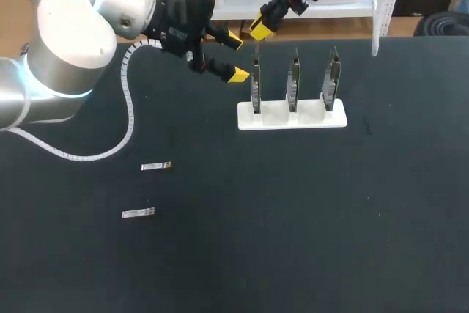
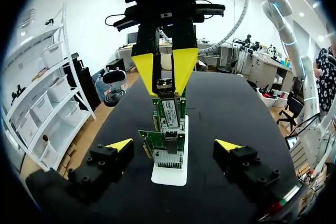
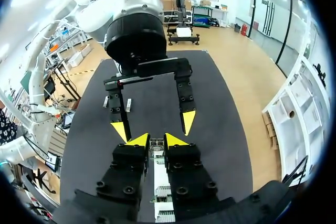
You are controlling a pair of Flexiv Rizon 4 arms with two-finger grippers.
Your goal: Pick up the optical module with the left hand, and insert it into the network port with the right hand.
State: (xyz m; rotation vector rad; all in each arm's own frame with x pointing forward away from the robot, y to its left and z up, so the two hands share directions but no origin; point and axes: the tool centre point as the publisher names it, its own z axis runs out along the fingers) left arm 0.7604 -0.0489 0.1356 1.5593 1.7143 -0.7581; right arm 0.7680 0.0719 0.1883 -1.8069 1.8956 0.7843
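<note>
Our right gripper (image 3: 156, 141) clamps the small silvery optical module (image 2: 165, 84) above green cards (image 1: 293, 86); left gripper (image 1: 236, 57) gapes over the black table (image 1: 293, 218).

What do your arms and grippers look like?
My left arm and right arm are fat, round, silver-white tubes with glowing blue rings and white ribbed cables. The left gripper and right gripper are black and blocky, each with two fingers ending in pointed bright yellow tips.
</note>
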